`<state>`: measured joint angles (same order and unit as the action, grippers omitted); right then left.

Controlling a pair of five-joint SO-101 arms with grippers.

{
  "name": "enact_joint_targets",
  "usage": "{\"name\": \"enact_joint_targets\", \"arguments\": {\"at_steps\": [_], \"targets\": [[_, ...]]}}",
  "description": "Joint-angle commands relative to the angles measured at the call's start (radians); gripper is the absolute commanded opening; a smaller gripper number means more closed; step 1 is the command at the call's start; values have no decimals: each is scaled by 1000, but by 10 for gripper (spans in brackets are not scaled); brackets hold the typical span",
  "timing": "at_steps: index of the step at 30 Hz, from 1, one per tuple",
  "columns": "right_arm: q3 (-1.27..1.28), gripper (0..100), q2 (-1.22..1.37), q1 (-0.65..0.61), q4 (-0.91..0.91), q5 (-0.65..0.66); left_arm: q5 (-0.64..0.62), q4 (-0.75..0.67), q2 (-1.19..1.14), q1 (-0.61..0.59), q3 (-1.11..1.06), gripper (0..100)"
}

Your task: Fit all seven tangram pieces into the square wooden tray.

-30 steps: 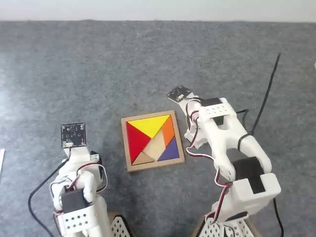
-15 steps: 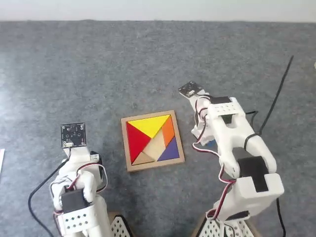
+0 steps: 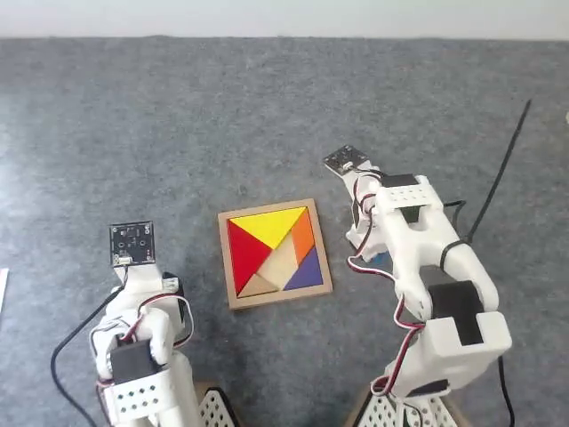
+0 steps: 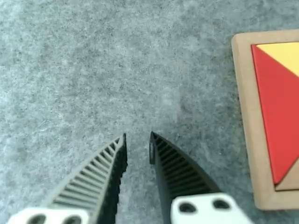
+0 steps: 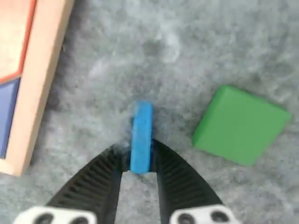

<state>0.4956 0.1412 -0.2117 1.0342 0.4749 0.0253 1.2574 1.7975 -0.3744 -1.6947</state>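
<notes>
right wrist view: right end effector (image 5: pixel 136 148) pinches blue piece (image 5: pixel 142 123) edge-on; green square (image 5: pixel 239 123) beside, tray (image 5: pixel 44 88) opposite.

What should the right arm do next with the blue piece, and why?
Probably lift the blue piece and carry it over the tray. The right hand grips it on edge beside the tray, and bare wood shows in the tray's middle, so a slot looks unfilled.

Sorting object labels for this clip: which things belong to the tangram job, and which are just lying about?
Job: square wooden tray, blue piece in right gripper, green square, yellow triangle, red triangle.
Lying about: grey felt, black cable.
</notes>
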Motion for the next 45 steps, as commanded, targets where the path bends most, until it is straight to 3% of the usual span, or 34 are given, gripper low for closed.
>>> {"name": "enact_joint_targets", "arguments": {"at_steps": [1, 6, 11, 22, 27, 35, 45], "targets": [[-25, 9, -102, -5, 21, -25, 2, 3, 18, -6, 12, 80], [21, 9, -265, -64, 94, -29, 2, 3, 18, -6, 12, 80], [63, 9, -372, -252, 99, -34, 2, 3, 18, -6, 12, 80], [-100, 9, -219, -526, 81, -104, 2, 3, 18, -6, 12, 80], [-270, 9, 2, -529, 120, 46, 2, 3, 18, -6, 12, 80], [-609, 12, 220, -530, 346, 284, 2, 3, 18, -6, 12, 80], [-669, 54, 292, -529, 323, 614, 2, 3, 18, -6, 12, 80]]}}
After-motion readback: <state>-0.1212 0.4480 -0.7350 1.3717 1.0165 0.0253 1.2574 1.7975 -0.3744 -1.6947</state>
